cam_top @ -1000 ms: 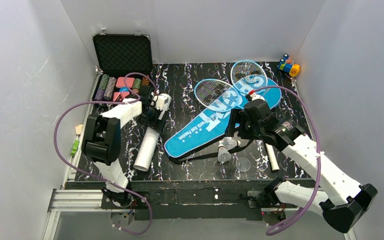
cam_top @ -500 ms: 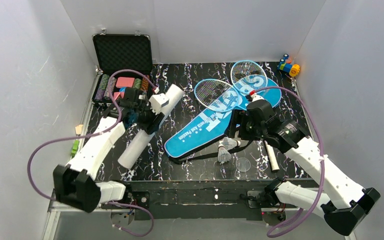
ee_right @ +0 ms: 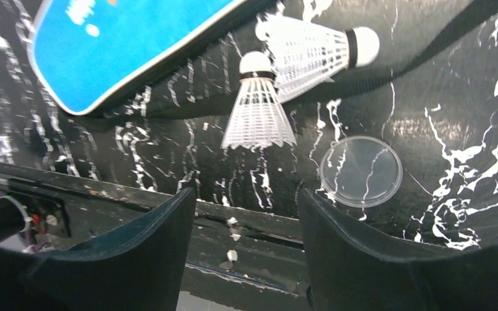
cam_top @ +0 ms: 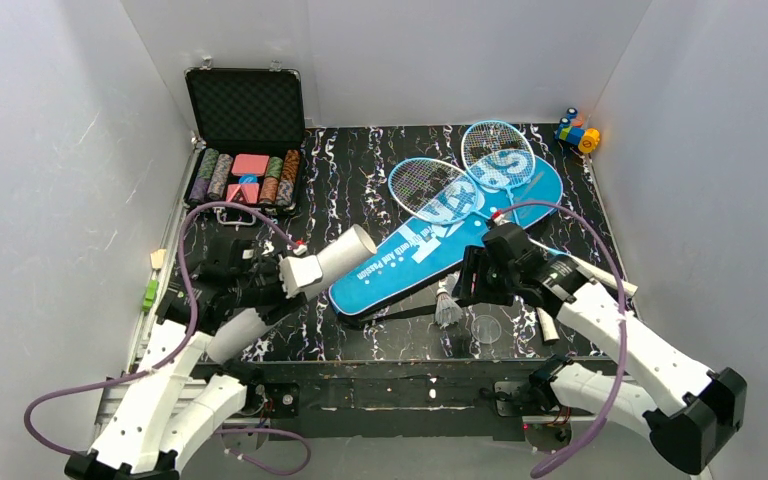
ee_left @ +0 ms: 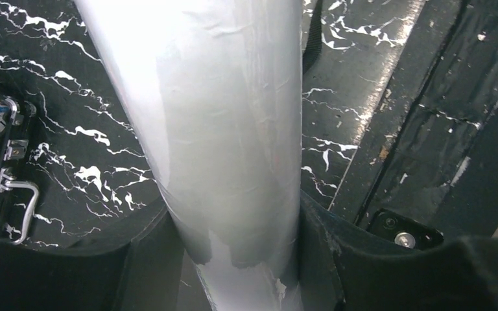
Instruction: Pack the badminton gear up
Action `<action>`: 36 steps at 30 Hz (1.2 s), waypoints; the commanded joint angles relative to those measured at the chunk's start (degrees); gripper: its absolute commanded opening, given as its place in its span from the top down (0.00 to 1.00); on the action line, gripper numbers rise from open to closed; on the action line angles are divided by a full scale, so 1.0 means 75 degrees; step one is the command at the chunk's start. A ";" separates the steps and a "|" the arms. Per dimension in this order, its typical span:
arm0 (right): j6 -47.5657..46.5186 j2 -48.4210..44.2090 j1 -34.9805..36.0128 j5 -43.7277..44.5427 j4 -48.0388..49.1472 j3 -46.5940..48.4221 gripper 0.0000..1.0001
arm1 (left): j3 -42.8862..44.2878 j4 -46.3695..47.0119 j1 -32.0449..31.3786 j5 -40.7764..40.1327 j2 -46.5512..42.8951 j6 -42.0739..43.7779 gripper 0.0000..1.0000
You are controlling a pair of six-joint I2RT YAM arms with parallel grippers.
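1. The left gripper [ee_left: 233,272] is clamped on the long white tube [ee_left: 227,129], with a dark finger pressed against each side.
2. Seen from above, the tube slants over the front left of the table [cam_top: 360,150]. Its open end is raised toward the blue bag [cam_top: 410,255], and its other end is over the near edge.
3. The right gripper [ee_right: 246,220] has its fingers spread wide and holds nothing. It hangs just above two shuttlecocks [ee_right: 259,110].
4. The shuttlecocks lie touching each other beside the bag's near edge. One rests across the black strap [ee_right: 428,58], and a clear round lid [ee_right: 361,172] lies just beside them.
5. The bag lies diagonally at mid-table. The heads of the two rackets [cam_top: 430,190] overlap its wide far end.
6. An open black case of poker chips [cam_top: 245,130] sits at the far left corner, and toy blocks [cam_top: 577,130] sit at the far right.
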 commanded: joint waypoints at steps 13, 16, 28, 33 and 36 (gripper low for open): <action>0.2615 -0.0646 0.0182 -0.0872 0.1562 -0.1754 0.24 | 0.0217 -0.0550 -0.0033 0.0577 -0.0175 0.0340 0.57; 0.3482 -0.0855 0.0253 -0.0995 0.1918 -0.2117 0.22 | 0.0189 -0.0552 -0.0033 0.0519 -0.0198 0.0392 0.57; 0.5227 -0.0223 0.0578 0.0330 0.2478 -0.2478 0.26 | 0.0057 -0.0596 -0.0033 0.0467 -0.0425 0.0187 0.57; 0.5597 0.0180 0.0599 0.0913 0.2423 -0.2368 0.33 | -0.0052 -0.0529 -0.0033 0.0332 -0.0595 0.0168 0.56; 0.5653 0.0383 0.0647 0.1323 0.2323 -0.2248 0.37 | -0.0093 -0.0568 -0.0033 0.0266 -0.0676 0.0178 0.56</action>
